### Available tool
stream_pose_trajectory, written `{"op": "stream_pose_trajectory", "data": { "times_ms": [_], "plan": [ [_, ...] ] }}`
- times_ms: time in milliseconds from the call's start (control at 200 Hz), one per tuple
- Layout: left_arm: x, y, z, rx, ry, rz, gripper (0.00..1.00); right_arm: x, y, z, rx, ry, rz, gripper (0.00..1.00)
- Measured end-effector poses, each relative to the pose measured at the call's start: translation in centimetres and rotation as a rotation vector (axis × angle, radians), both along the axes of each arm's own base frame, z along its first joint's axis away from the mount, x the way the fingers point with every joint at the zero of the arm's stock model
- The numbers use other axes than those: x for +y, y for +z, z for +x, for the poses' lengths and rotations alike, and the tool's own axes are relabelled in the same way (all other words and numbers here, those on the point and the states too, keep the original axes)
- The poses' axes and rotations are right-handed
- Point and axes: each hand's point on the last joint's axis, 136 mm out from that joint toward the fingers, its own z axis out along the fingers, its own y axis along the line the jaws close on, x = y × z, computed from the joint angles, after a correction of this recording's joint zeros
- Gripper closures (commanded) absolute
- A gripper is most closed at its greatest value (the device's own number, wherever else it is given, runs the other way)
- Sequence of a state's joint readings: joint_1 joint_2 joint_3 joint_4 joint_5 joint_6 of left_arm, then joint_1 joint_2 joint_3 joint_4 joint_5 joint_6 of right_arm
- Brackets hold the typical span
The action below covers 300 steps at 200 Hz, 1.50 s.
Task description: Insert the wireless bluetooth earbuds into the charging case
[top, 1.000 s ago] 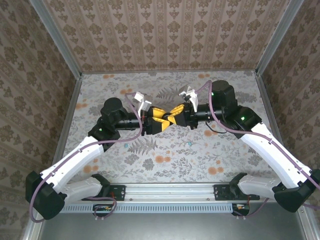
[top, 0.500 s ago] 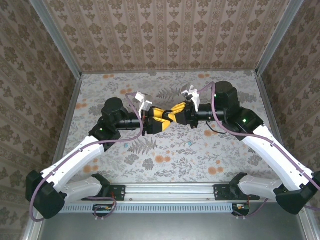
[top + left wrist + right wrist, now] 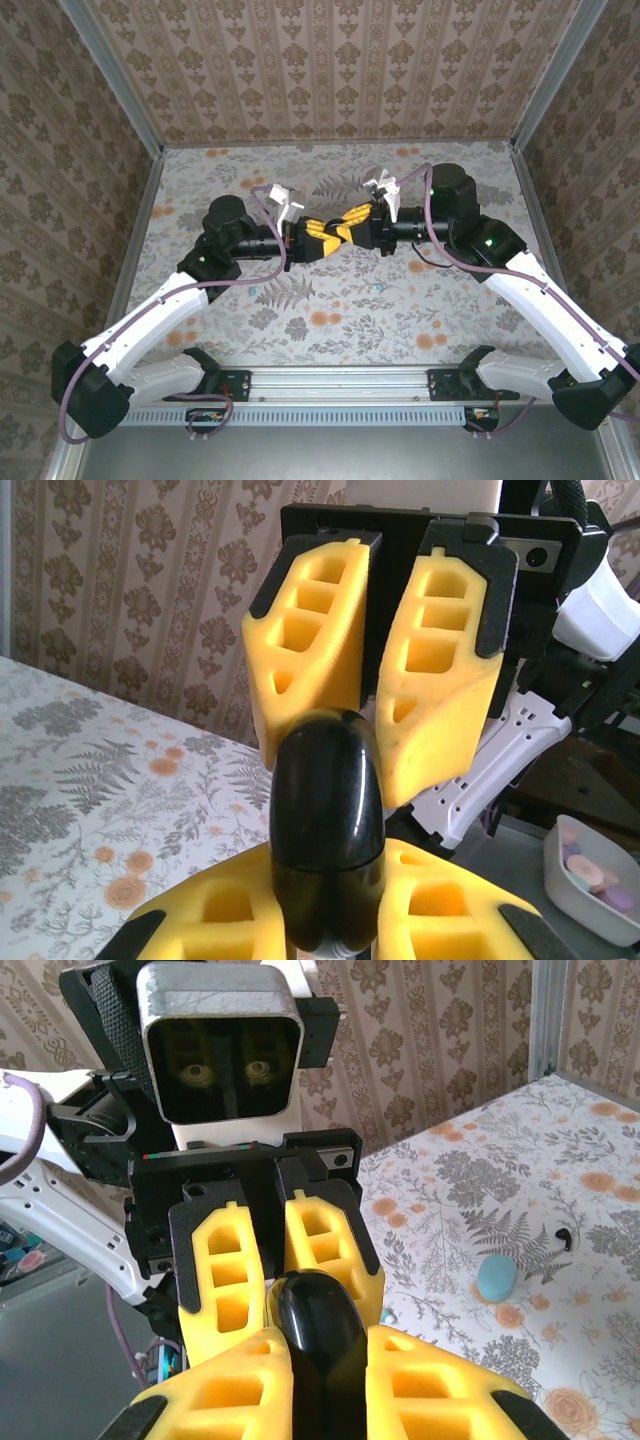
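Note:
Above the middle of the table my two grippers meet tip to tip, jaws crossed. Between them is a glossy black rounded object (image 3: 326,820) with a seam round it. My left gripper (image 3: 325,925) is shut on its near end, yellow pads pressed to both sides. My right gripper (image 3: 325,1400) is shut on the other end of the black object (image 3: 318,1325). From above, the left gripper (image 3: 320,239) and right gripper (image 3: 347,226) overlap. The turquoise charging case (image 3: 496,1277) lies closed on the table, apart from both grippers. A tiny black hooked piece (image 3: 566,1234), perhaps an earbud, lies beyond it.
The flowered tablecloth (image 3: 340,320) is bare in front of the arms. Patterned walls close the back and sides, with a metal post (image 3: 545,1020) at the corner. A white dish (image 3: 592,878) of pastel pieces sits off the table, behind the right arm.
My left gripper's jaws have closed onto the black object, which the right gripper has held throughout. The right gripper has drifted slightly toward the back wall.

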State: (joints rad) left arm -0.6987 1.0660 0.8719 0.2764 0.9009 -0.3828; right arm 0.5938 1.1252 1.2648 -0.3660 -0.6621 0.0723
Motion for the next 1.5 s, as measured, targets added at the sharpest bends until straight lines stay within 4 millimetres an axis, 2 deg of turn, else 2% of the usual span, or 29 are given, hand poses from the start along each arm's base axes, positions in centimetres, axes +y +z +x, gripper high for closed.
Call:
{"op": "stream_pose_trajectory", "data": {
  "times_ms": [95,200,485,575,770,925,1100,1270,1385,1500],
  "plan": [
    [0.3,0.1,-0.2,-0.041,0.015,-0.006,1.00,0.2,0.2,0.0,0.015,0.001,0.015,0.81],
    [0.7,0.0,-0.2,-0.093,0.040,-0.007,1.00,0.7,0.1,0.2,0.048,0.010,0.029,0.76],
    [1.3,-2.2,0.1,-0.142,0.089,0.055,1.00,1.4,-1.6,1.8,0.137,-0.033,0.005,0.65],
    [1.6,-2.2,-0.5,-0.162,0.085,0.062,1.00,1.4,-2.3,2.6,0.161,-0.066,-0.005,0.63],
    [2.1,-2.7,0.0,-0.169,0.124,0.084,1.00,1.5,-2.7,3.2,0.205,-0.094,-0.003,0.54],
    [3.1,-3.0,1.1,-0.159,0.180,0.100,1.00,1.2,-2.9,4.0,0.236,-0.143,0.001,0.48],
    [6.3,-4.1,4.2,-0.124,0.352,0.117,1.00,0.0,-3.5,6.3,0.264,-0.295,-0.002,0.47],
    [10.4,-5.8,7.7,-0.047,0.546,0.155,1.00,0.4,-6.6,10.1,0.322,-0.441,-0.067,0.47],
    [13.4,-6.7,9.9,0.008,0.679,0.171,1.00,2.5,-10.1,13.6,0.358,-0.508,-0.159,0.47],
    [15.6,-7.0,11.2,0.045,0.767,0.174,1.00,5.2,-14.1,16.9,0.385,-0.545,-0.248,0.46]
  ]
}}
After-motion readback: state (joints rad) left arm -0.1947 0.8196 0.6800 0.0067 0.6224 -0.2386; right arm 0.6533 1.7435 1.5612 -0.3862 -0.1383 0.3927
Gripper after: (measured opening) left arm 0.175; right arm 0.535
